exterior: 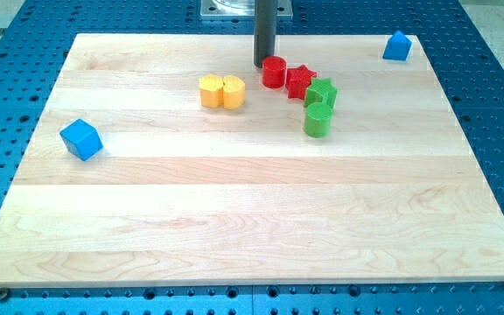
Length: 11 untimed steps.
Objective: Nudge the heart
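Note:
Two yellow blocks sit side by side left of the board's centre, near the view's top. The right one (234,92) looks like a heart; the left one (211,91) has flat sides. My tip (263,65) is above and to the right of the yellow heart, apart from it. It stands right at the left edge of a red cylinder (275,72).
A red star (301,81) touches the red cylinder's right side. A green block (322,92) and a green cylinder (318,121) sit just right of and below the star. A blue cube (81,139) lies at the left, and a blue block (396,45) at the top right corner.

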Motion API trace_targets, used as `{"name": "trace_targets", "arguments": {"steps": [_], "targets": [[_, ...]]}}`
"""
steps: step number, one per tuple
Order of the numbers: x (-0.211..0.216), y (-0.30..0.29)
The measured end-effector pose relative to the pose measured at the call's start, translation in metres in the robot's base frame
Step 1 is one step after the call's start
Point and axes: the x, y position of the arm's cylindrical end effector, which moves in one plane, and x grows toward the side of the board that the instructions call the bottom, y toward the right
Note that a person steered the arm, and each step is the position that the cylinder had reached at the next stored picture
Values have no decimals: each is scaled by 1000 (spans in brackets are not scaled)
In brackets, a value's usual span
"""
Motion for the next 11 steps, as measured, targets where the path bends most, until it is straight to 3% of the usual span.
{"name": "trace_targets", "arguments": {"steps": [2, 3, 4, 5, 6, 7, 11], "targets": [[0, -80], [0, -86], [-10, -70], [-18, -19], [-1, -4], [40, -17], [75, -35]]}}
